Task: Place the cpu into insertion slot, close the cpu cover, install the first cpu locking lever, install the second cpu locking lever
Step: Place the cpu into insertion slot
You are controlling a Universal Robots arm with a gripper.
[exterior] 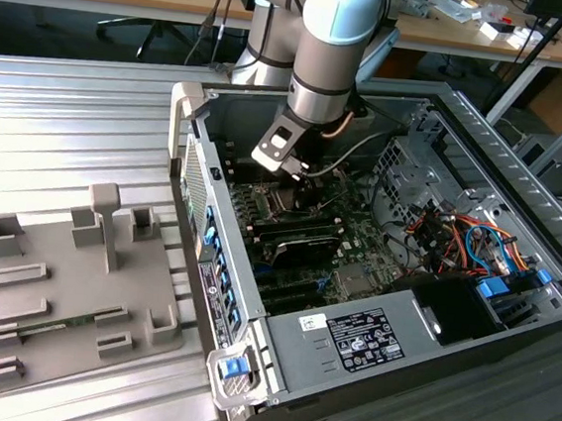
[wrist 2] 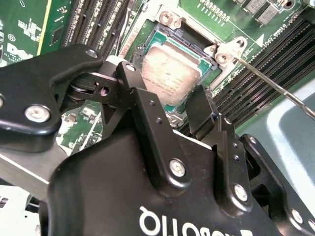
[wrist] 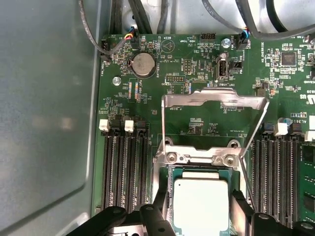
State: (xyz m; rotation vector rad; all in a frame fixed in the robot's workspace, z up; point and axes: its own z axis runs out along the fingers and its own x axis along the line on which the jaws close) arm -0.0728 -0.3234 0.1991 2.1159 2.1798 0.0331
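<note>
The gripper [wrist: 201, 195] has its jaws spread just wider than the cpu [wrist: 202, 211], clasping nothing so far as shows; the chip lies flat between them in the insertion slot [wrist: 197, 170], the cpu cover [wrist: 211, 101] raised beyond; light, stiff, probably fragile, best taken by opposite edges.

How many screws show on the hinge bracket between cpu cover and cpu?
2 in the first wrist view: one screw at one bracket end, the other screw at the opposite end. Others may be hidden.
</note>
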